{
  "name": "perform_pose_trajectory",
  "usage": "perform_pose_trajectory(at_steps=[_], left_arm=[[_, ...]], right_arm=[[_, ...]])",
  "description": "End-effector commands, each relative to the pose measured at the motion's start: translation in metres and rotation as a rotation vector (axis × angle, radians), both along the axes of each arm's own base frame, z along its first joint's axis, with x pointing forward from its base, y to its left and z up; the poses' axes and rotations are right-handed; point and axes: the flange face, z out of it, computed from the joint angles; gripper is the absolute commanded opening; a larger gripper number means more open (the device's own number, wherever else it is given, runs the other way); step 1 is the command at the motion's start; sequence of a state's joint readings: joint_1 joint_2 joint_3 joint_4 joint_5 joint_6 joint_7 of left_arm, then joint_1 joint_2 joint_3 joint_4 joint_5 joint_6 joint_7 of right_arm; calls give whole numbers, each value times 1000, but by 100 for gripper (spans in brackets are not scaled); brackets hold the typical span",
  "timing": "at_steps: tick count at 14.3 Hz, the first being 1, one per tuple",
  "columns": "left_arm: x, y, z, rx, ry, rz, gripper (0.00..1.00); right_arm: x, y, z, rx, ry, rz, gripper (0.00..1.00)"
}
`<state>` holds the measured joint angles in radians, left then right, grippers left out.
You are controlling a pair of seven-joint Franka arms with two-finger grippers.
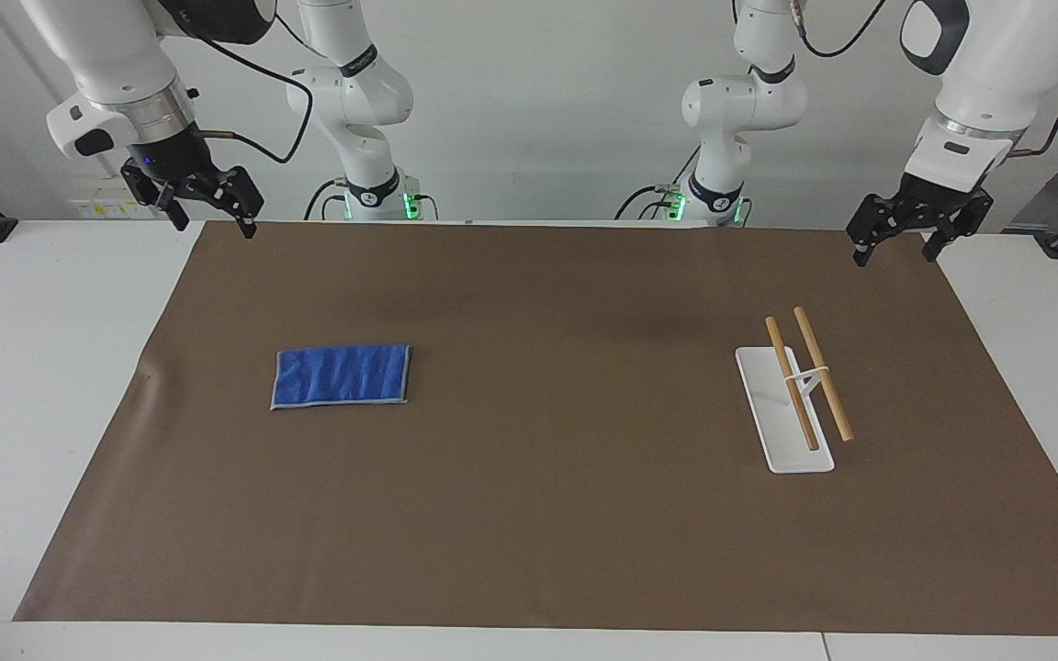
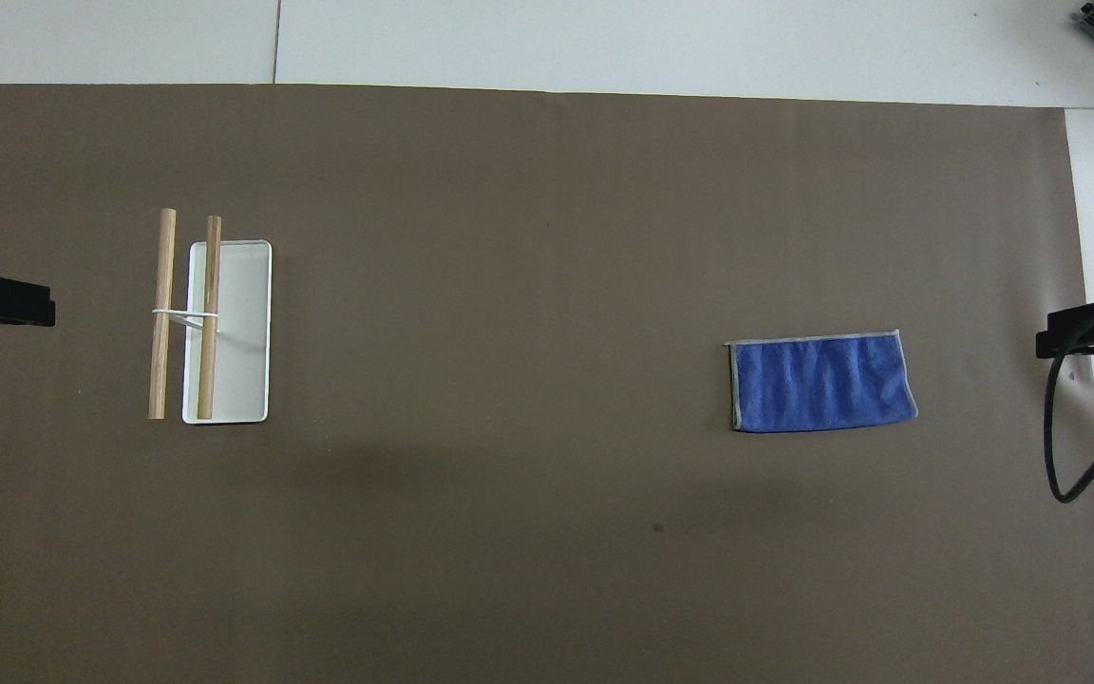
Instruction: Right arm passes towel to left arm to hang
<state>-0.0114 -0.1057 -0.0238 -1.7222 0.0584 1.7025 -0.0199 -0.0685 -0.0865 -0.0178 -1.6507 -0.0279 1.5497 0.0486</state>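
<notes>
well apart from both grippers, the towel (image 1: 342, 375) lies flat on the brown mat (image 1: 547, 514) toward the right arm's end of the table. the right gripper (image 1: 214, 218) hangs in the air over the mat's edge at that end, fingers spread wide and holding nothing. the left gripper (image 1: 896, 246) hangs over the mat's edge at its own end, also spread wide and empty, beyond the white rack (image 1: 772, 431) with two wooden rods (image 1: 821, 372)

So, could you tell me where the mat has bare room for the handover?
The widest bare stretch of brown mat lies between the towel and the white rack with its two wooden rods. The strip nearer the robots is bare too. The right gripper and left gripper hang open over the mat's ends.
</notes>
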Motion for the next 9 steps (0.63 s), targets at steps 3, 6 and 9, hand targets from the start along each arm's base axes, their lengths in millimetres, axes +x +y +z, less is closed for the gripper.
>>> perform_pose_trajectory(at_steps=[3, 6, 9], left_arm=[[-7, 1, 1, -7, 2, 10, 100], [-7, 1, 1, -8, 0, 10, 100], [-7, 1, 1, -8, 0, 10, 100]], right_arm=[[-6, -5, 3, -12, -5, 6, 100], [-7, -5, -1, -8, 2, 8, 100], [-9, -5, -4, -9, -10, 9, 100]])
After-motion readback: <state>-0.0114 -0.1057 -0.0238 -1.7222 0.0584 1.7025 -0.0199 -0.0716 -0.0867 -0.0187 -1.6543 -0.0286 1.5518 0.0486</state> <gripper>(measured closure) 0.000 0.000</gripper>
